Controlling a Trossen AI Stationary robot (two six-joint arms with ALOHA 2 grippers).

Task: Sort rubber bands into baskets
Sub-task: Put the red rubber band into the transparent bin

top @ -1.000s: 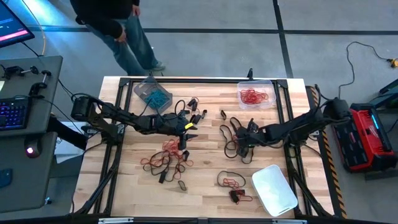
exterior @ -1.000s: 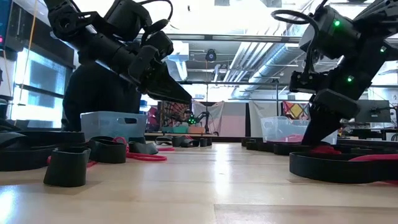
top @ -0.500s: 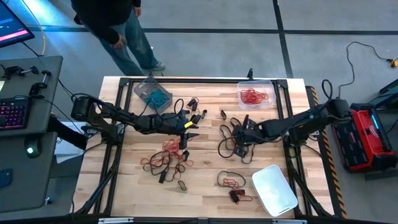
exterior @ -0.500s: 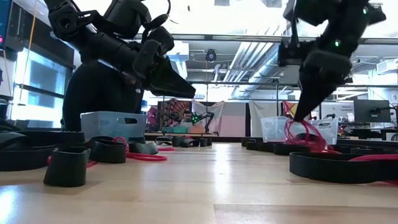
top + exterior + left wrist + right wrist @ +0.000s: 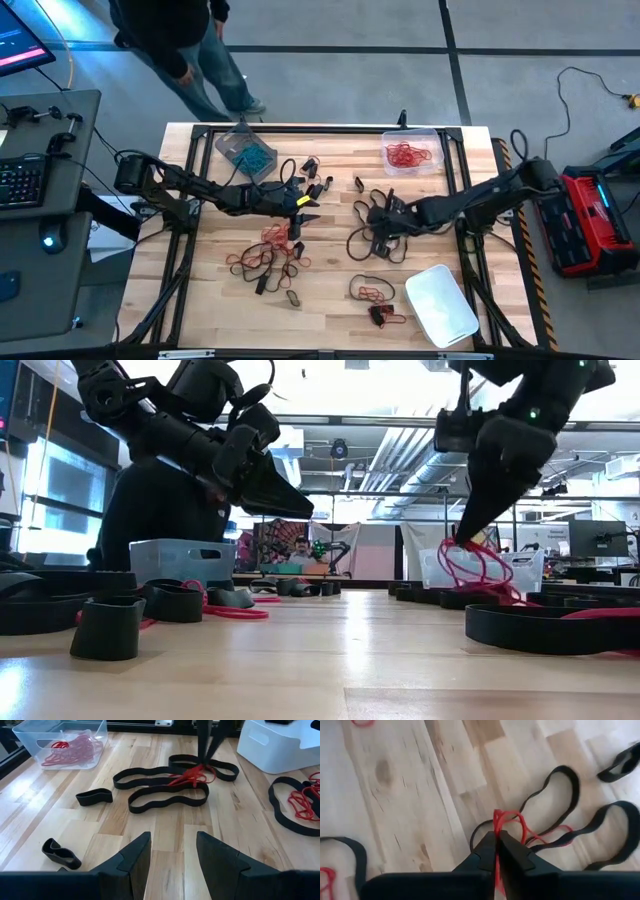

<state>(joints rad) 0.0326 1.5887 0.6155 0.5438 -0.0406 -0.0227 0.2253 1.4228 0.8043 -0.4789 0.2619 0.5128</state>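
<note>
A pale plank table (image 5: 330, 300) fills the high view. Right of centre, the right gripper (image 5: 384, 212) has its fingers pressed together on a tangle of red bands (image 5: 509, 822), partly lifted from the black loops (image 5: 167, 797). The basket of red bands (image 5: 411, 152) lies toward the upper right, nearest this arm. The left gripper (image 5: 312, 211) waits mid-table, fingers spread. The low view shows the red bands (image 5: 475, 568) dangling above the wood.

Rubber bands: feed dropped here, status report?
Right gripper shut on red bands, lifting. Left gripper open, waiting mid-table. Black bands beneath.
</note>
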